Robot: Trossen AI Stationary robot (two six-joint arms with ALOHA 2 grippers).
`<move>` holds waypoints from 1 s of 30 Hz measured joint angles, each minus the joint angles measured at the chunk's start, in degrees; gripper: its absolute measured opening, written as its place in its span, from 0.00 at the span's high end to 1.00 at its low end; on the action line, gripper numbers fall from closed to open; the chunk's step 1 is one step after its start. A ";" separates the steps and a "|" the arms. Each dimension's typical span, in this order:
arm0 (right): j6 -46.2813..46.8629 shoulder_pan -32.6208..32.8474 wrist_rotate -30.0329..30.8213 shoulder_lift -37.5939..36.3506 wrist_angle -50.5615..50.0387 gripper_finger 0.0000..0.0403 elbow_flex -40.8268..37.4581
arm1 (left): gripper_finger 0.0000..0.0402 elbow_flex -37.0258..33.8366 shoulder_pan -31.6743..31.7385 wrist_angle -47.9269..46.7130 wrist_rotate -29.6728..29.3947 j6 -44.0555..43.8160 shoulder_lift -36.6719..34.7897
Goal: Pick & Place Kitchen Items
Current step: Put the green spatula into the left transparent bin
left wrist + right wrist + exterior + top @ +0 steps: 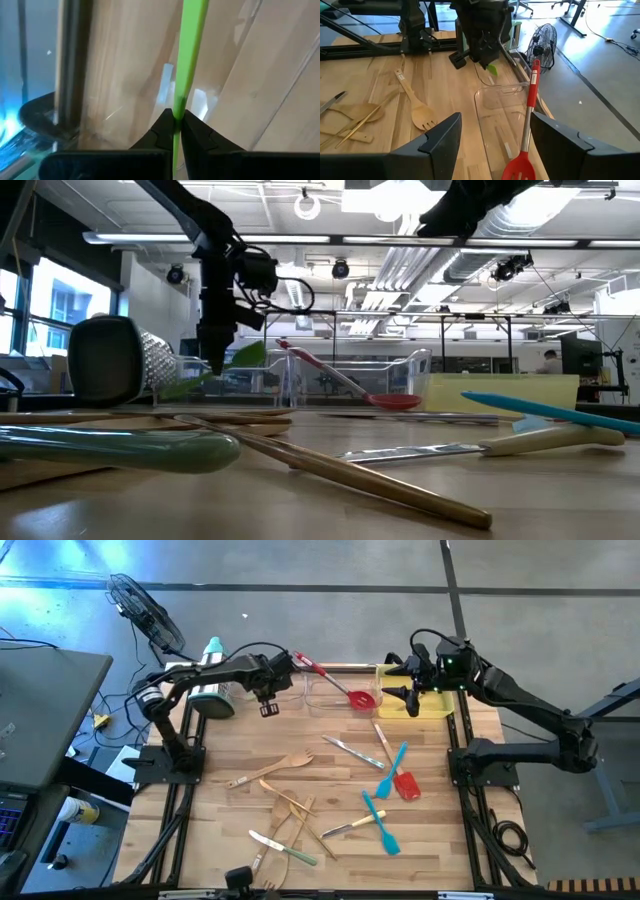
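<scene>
My left gripper hangs over the table's far left, beside the clear tray, shut on a green spatula. A red slotted spatula lies with its head in the clear tray and its handle leaning on the tray's far rim. My right gripper stands open above the yellow tray, with nothing between its fingers. Blue spatulas, a red spatula, wooden spoons and forks and small knives lie flat on the table's middle and near part. My left gripper pinches the green spatula's thin handle between its two fingertips. The fingers come steeply down from above. The handle runs on past the fingertips, and in the low view the spatula slants, its broad end beside the fingers. I cannot tell whether its low end touches anything.
A steel box grater with a teal handle lies at the far left, close behind my left gripper. A desk fan stands on the floor beyond the table. Bare wood shows along the table's left and right edges.
</scene>
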 joint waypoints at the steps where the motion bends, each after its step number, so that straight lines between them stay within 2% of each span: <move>1: -0.15 0.00 0.07 0.00 0.00 0.43 0.00 | 0.98 0.02 0.00 0.15 0.39 0.24 0.45; 8: -0.33 0.00 1.11 0.00 0.02 0.43 0.00 | 0.94 0.04 0.00 1.14 1.15 0.63 2.58; 17: -0.70 0.00 1.29 0.00 0.42 0.43 0.00 | 0.94 0.11 0.04 1.65 3.55 1.81 2.67; 30: -0.94 0.00 1.25 0.00 0.37 0.43 0.00 | 0.93 0.11 0.02 1.78 3.47 0.29 2.67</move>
